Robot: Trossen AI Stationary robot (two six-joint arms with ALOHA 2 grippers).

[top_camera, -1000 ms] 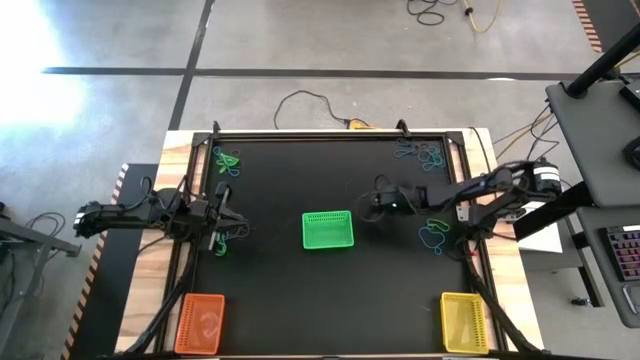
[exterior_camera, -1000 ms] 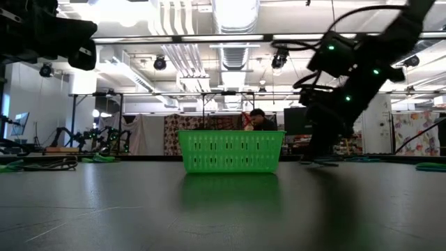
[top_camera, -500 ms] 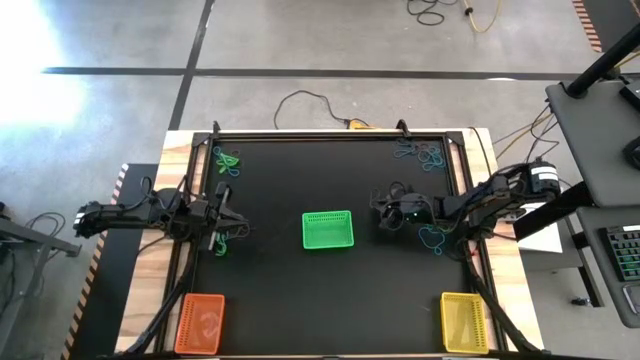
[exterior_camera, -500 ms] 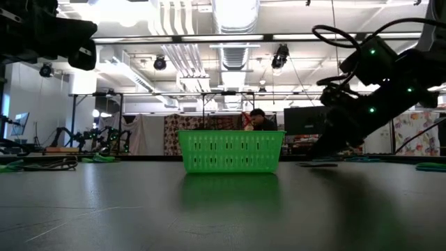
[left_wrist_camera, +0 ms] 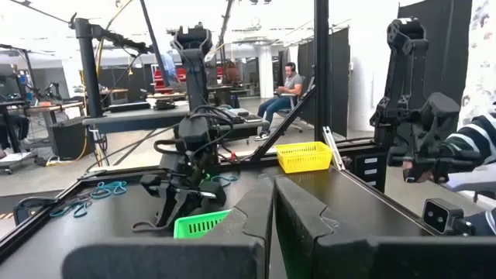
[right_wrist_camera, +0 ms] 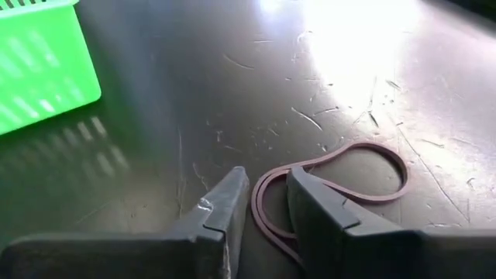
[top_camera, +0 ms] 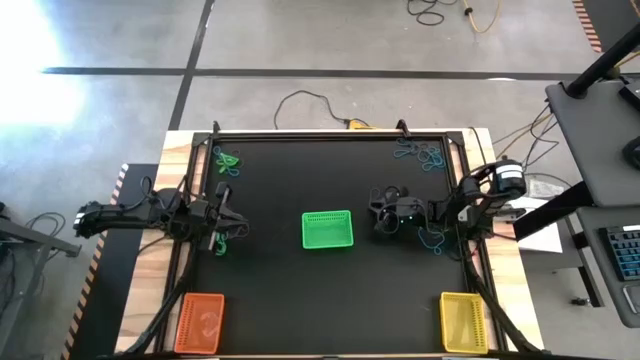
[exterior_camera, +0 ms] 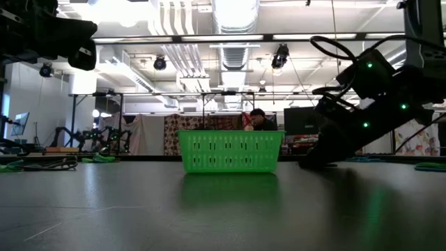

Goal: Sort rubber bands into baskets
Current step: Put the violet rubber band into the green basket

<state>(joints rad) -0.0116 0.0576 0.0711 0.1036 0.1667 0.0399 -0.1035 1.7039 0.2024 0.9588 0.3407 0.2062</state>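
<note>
**Three baskets on the mat, one band between the right fingers**

A green basket (top_camera: 328,229) is seen at the middle of the black table (top_camera: 330,290); whether anything lies in it cannot be told. An orange basket (top_camera: 200,323) is set at the near left corner, and a pale loop is made out inside it. A yellow basket (top_camera: 463,321) is set at the near right corner; its contents cannot be told.

Rubber bands are gathered in clusters: green and blue ones (top_camera: 227,159) at the far left corner, blue ones (top_camera: 424,154) at the far right, green ones (top_camera: 222,243) beside the left gripper (top_camera: 222,215), and blue loops (top_camera: 433,238) near the right arm.

The right gripper (right_wrist_camera: 267,203) is lowered to the mat just right of the green basket. Its fingers are parted slightly, and a thin pinkish band (right_wrist_camera: 341,174), lying flat, is straddled by them; a firm grasp cannot be confirmed. The left gripper is held clenched, empty, near the left edge.
</note>
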